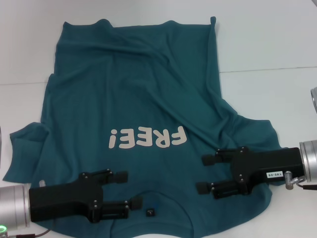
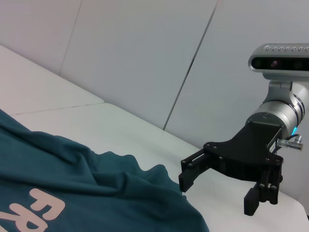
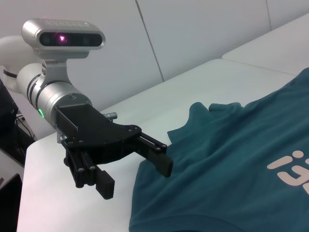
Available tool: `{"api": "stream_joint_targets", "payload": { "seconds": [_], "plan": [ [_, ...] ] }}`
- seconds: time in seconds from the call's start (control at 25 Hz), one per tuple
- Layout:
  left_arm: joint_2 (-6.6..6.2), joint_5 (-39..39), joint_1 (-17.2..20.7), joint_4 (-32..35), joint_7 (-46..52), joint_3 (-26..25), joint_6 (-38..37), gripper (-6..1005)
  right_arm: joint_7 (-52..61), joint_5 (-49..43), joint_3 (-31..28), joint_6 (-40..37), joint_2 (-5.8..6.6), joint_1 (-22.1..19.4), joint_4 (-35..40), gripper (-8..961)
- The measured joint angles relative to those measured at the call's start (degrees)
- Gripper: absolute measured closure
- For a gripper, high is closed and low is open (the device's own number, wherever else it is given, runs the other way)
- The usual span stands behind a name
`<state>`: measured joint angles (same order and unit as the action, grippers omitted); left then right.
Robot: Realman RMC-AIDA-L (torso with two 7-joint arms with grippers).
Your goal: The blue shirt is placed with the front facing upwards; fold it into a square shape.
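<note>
Blue shirt [image 1: 143, 99] lies front-up and rumpled on the white table [image 1: 267, 44], collar toward six o'clock, hem at twelve. No fold looks started; I judge this the approach to a first grasp. Left gripper [image 1: 123, 193] at seven o'clock and right gripper [image 1: 210, 173] at four hover over the shoulders, jaws spread, holding nothing. Next they likely must drop and pinch the cloth
</note>
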<state>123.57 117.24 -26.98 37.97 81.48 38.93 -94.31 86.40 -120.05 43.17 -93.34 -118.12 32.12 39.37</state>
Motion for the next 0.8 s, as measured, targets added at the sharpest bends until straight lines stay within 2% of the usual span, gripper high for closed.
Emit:
{"api": "stream_joint_targets", "payload": {
  "seconds": [0.64,0.8],
  "plan": [
    [-0.05,0.0,-0.17,0.0,0.0,-0.01,0.11,125,-0.06,0.0,-0.11,0.0,0.0,0.27,0.0,25],
    [-0.1,-0.25,-0.21,0.15,1.22,-2.52,0.8,125,-0.01,0.14,-0.11,0.0,-0.07,0.3,0.0,26]
  ]
}}
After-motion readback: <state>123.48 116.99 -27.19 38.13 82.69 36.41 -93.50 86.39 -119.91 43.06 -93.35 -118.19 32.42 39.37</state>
